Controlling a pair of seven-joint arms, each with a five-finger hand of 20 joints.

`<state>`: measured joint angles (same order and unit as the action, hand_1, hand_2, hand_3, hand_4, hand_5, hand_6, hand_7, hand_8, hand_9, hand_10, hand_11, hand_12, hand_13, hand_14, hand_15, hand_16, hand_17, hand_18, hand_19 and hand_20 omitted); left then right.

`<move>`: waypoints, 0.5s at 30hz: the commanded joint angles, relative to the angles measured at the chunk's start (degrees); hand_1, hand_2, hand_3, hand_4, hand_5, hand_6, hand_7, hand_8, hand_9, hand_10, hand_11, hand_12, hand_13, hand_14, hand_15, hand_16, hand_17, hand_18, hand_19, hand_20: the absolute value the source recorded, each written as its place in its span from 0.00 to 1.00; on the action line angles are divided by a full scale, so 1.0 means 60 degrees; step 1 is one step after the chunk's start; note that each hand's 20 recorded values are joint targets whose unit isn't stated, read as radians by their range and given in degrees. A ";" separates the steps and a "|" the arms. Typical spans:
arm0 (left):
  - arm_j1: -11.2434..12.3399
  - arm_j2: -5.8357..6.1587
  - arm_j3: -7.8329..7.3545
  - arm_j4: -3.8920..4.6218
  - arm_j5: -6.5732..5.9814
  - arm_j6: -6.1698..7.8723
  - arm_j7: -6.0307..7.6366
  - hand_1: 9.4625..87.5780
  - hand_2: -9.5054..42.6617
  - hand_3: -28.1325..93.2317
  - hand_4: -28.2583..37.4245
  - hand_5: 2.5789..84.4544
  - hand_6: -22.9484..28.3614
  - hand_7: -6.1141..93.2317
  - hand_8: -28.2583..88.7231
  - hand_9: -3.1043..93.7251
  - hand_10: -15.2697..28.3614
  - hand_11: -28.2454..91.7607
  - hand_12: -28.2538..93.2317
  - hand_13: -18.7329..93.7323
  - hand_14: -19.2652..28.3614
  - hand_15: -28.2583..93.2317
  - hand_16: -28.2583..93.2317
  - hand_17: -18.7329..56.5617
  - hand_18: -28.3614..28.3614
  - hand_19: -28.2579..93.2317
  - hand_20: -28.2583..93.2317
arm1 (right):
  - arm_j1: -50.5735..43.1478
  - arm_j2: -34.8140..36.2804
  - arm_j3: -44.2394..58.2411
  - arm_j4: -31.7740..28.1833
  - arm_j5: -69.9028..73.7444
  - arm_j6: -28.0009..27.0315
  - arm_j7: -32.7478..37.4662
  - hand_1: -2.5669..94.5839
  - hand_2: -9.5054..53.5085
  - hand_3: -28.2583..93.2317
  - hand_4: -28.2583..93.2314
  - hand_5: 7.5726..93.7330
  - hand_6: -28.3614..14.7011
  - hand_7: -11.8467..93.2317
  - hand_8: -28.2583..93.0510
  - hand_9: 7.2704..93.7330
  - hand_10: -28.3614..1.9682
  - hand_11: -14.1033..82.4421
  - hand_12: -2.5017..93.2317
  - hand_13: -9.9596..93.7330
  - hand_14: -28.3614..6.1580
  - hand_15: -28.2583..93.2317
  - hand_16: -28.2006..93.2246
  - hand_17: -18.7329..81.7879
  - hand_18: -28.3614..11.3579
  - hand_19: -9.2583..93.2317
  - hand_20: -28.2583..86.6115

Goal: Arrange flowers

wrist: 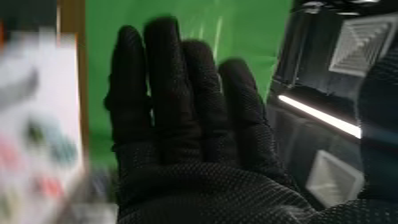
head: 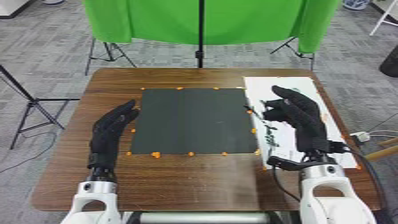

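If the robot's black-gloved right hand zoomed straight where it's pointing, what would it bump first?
The right hand would probably meet the hanging green cloth beyond the brown wooden table; depth is unclear.

From where my hands are, I can read no text, label, brand, number or sign on anything before me, in either of my views.

Around the brown wooden tabletop (head: 204, 182) spreads a grey carpeted floor (head: 53, 45), with a bright green cloth (head: 155, 22) hanging beyond its far edge, a black tripod stand (head: 34, 102) at the left, and, in the right wrist view, a glowing white strip light (wrist: 320, 116) amid dark surroundings.
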<state>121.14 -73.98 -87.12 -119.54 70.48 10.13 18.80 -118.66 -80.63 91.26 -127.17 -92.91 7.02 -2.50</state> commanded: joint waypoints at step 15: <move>0.0281 -0.0137 -0.0162 -0.0110 0.0486 -0.0299 -0.0622 0.25 0.14 0.75 0.14 0.57 0.52 0.20 0.19 0.50 0.66 0.42 0.36 0.48 0.74 0.37 0.26 0.34 0.72 0.30 0.42 | -0.1043 0.2258 0.0056 0.0255 -0.9323 -0.1696 0.3115 0.34 0.00 0.64 0.00 0.66 0.54 0.35 0.20 0.74 0.42 0.44 0.28 0.84 0.58 0.64 0.44 0.69 0.36 0.87 0.63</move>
<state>122.17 -74.58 -87.97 -120.10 73.56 8.70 16.20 -122.84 -67.51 91.30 -127.03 -137.13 -6.36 15.92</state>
